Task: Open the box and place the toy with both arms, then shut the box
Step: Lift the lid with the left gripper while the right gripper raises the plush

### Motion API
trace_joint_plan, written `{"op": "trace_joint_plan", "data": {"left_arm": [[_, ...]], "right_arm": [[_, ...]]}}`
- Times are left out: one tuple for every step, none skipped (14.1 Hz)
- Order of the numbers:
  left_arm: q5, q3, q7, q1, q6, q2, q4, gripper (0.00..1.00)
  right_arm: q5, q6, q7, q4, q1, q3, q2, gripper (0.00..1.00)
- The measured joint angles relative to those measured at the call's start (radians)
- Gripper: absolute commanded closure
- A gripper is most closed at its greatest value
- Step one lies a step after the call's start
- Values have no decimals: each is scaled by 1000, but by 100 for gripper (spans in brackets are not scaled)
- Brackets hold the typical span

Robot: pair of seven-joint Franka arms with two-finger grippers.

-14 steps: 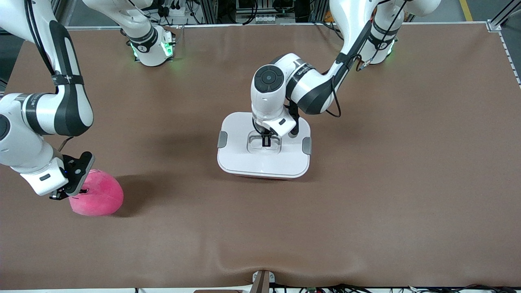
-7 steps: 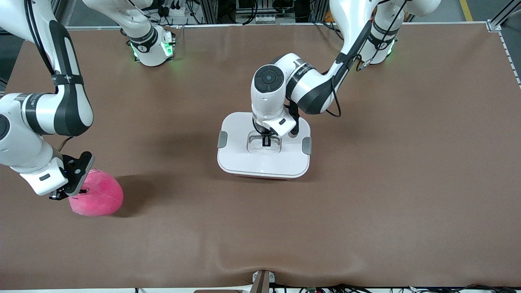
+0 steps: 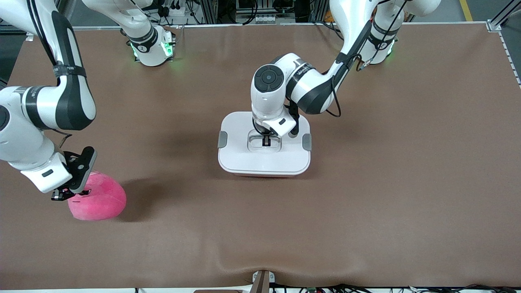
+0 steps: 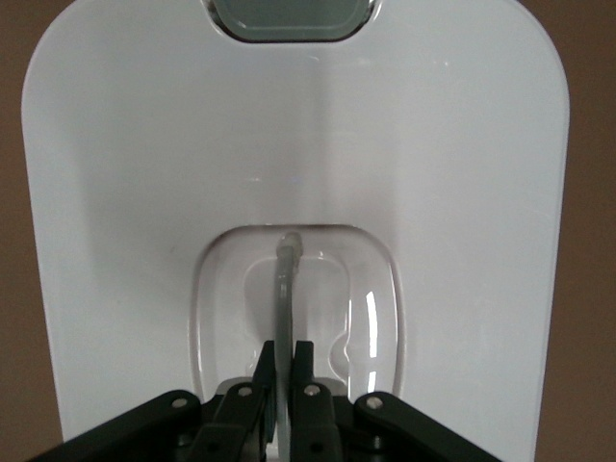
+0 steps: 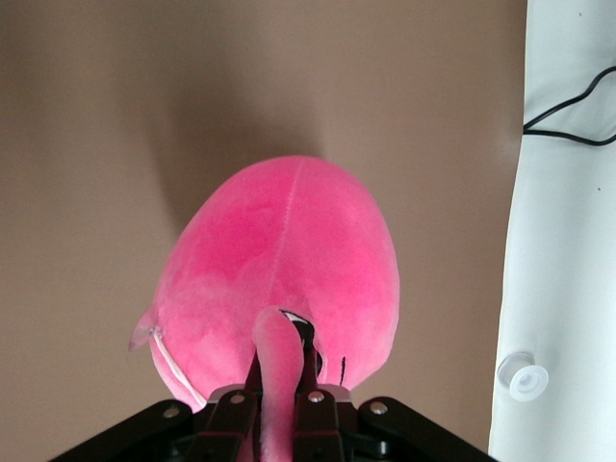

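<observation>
The box (image 3: 244,160) stands mid-table with its white lid (image 4: 433,173) on. My left gripper (image 3: 265,141) reaches straight down into the lid's clear recess. Its jaws are shut on the thin upright handle (image 4: 285,279), and in the left wrist view the left gripper (image 4: 285,361) pinches that handle from both sides. The hot-pink plush toy (image 3: 99,199) is at the right arm's end of the table, nearer the front camera than the box. My right gripper (image 3: 67,195) is shut on a small pink flap of the toy (image 5: 289,250); the right gripper (image 5: 282,371) squeezes the flap flat.
Grey clips (image 3: 222,139) (image 3: 307,142) sit on the box's two short sides; one clip (image 4: 289,17) shows in the left wrist view. A white link of the right arm with a black cable (image 5: 568,241) runs beside the toy. The brown mat has a wrinkle (image 3: 260,264) at its front edge.
The left gripper's fingers have closed onto the lid's handle. The right arm has shifted slightly, and the toy has moved a little with it.
</observation>
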Motion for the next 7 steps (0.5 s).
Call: {"op": "trace_joint_plan", "data": {"left_arm": [[0, 0, 0, 0, 0, 0, 0, 96], [0, 0, 0, 0, 0, 0, 0, 98], [0, 0, 0, 0, 0, 0, 0, 100], [0, 0, 0, 0, 0, 0, 0, 100], [0, 0, 1, 0, 0, 0, 0, 100], [0, 0, 7, 0, 0, 0, 0, 100], [0, 0, 17, 0, 0, 0, 0, 100]], "right_arm": [[1, -26, 1, 13, 3, 1, -4, 100], [1, -55, 5, 30, 6, 1, -6, 100], [2, -85, 17, 48, 13, 2, -7, 100], [2, -113, 40, 66, 22, 3, -7, 100], [2, -137, 70, 81, 33, 4, -7, 100], [3, -156, 102, 92, 45, 4, -7, 100], [5, -170, 141, 100, 59, 5, -7, 100]]}}
